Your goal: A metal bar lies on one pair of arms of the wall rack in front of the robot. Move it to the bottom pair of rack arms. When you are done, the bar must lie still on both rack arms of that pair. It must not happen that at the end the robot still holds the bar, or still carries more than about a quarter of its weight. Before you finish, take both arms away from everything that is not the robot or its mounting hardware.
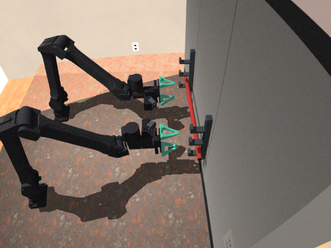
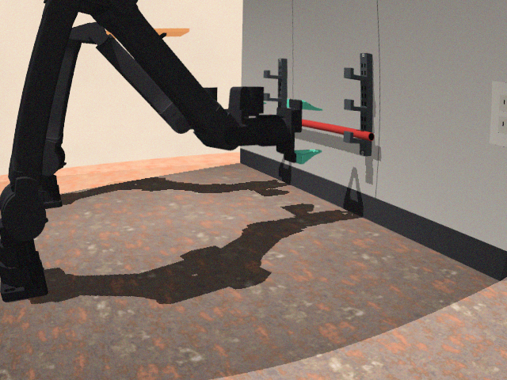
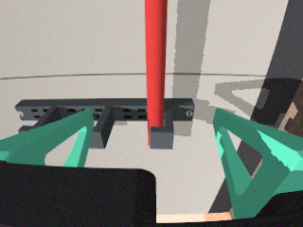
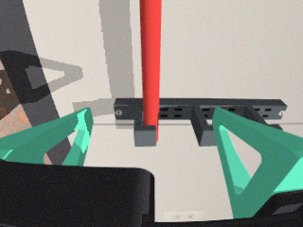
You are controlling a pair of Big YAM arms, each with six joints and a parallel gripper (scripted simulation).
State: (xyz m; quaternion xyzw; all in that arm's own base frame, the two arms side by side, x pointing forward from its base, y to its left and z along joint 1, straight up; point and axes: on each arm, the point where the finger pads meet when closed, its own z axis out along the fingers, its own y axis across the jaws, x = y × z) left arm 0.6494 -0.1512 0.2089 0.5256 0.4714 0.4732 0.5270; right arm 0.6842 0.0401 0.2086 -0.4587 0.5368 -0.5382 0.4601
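The red metal bar (image 1: pixel 192 114) lies across the bottom pair of arms of the two dark rack uprights (image 1: pixel 207 133) (image 1: pixel 192 65) on the grey wall. It also shows in the exterior view (image 2: pixel 335 128), the left wrist view (image 3: pixel 155 44) and the right wrist view (image 4: pixel 151 44). My left gripper (image 1: pixel 170 90) is open and empty, a short way back from the bar near the far upright. My right gripper (image 1: pixel 174 140) is open and empty, a short way back near the nearer upright (image 2: pixel 365 102). Neither gripper touches the bar or the rack.
The upper and middle rack arms (image 2: pixel 348 74) are bare. A dark baseboard (image 2: pixel 409 229) runs along the foot of the wall. Wall outlets (image 2: pixel 499 114) sit to the right of the rack. The speckled floor lies below both arms.
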